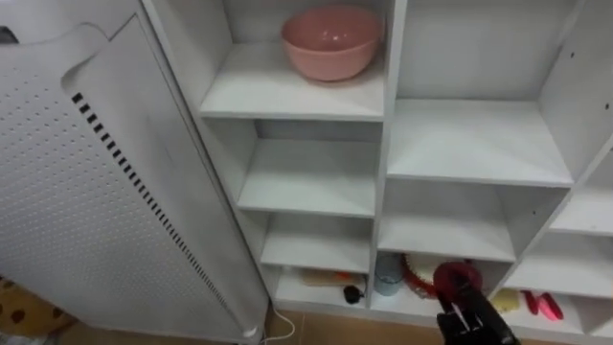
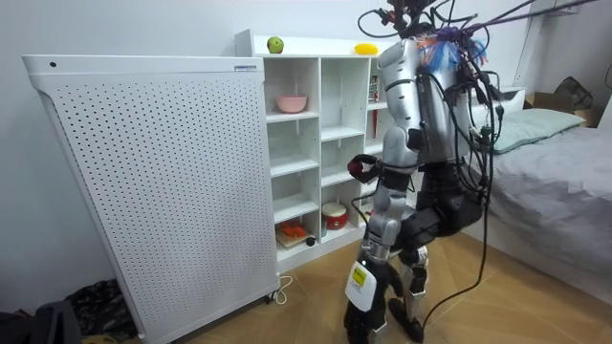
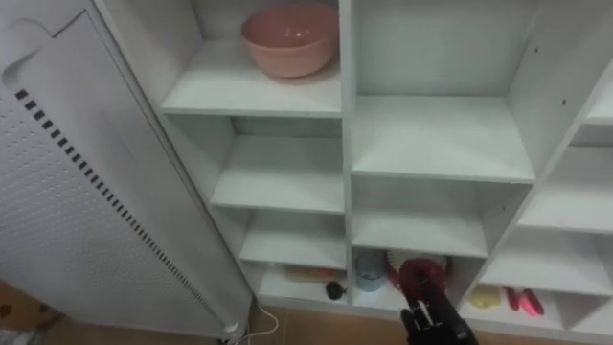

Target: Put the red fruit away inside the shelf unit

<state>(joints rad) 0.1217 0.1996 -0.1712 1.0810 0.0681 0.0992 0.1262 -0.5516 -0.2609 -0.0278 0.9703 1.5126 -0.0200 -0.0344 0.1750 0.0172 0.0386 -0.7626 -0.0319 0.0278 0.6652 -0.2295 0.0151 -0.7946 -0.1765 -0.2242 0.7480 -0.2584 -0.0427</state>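
My right hand [image 1: 472, 324] comes up at the bottom edge of the eye views, in front of the closet's lowest middle compartment. Its dark fingers are curled round a dark red round fruit [image 1: 458, 279]. In the room view I stand facing the white closet [image 2: 320, 143], holding the red fruit [image 2: 358, 168] at waist height before the middle column. A green apple [image 2: 275, 45] and a yellow fruit [image 2: 364, 49] lie on top of the closet. A pink bowl [image 1: 330, 41] stands on an upper shelf in the left column.
A perforated white panel [image 1: 86, 192] stands at my left. Middle shelves [image 1: 474, 144] are bare. The bottom compartments hold a pale cup [image 1: 388, 278], a red drum [image 2: 335, 215], an orange item [image 1: 321, 278] and pink items [image 1: 546, 305]. A bed [image 2: 564, 182] lies behind me.
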